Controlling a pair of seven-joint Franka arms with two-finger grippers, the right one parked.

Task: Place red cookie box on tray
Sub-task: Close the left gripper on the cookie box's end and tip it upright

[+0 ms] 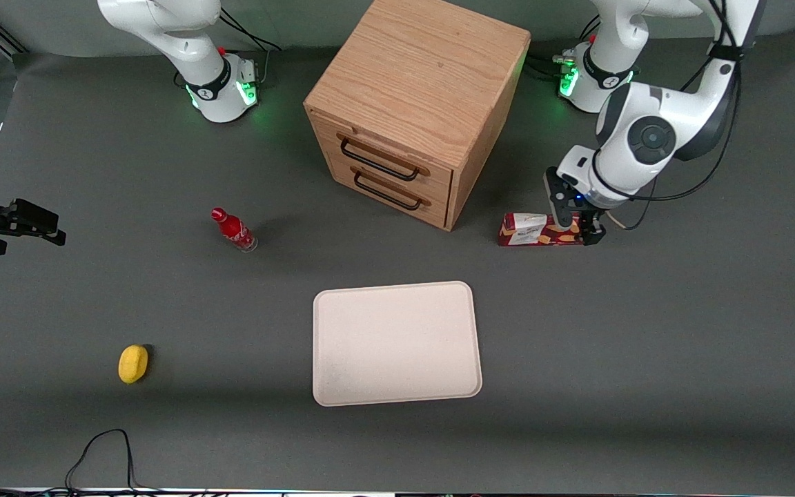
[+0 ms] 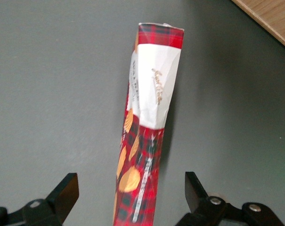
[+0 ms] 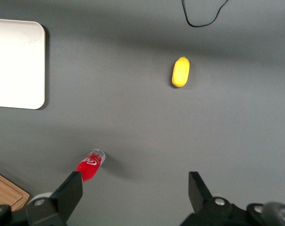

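My end effector (image 1: pixel 575 222) hangs well above the box (image 1: pixel 539 230), fingers (image 2: pixel 64 195) spread wide with the carton's cookie-printed end still below them and neither pad touching it yet. The box lies on the table (image 1: pixel 646 331) beside the cabinet (image 1: pixel 415 103), toward my end of the table and slightly nearer the front camera than the cabinet's drawer face. The tray (image 1: pixel 397 343) sits nearer the front camera than the cabinet, well apart from the box and bare. I judge the carton light and thin-walled: stiff enough along its length, but its narrow body looks easy to dent, and the glossy print may slide under a weak pinch. Taking hold across the narrow width is the sound choice, though my fingers hang over it near one end, so the long white-panelled end could droop or swing once lifted. A grip closer to the middle would carry it flatter. The bottle (image 1: pixel 233 230) and lemon (image 1: pixel 132 363) lie toward the parked arm's end, away from the cabinet.
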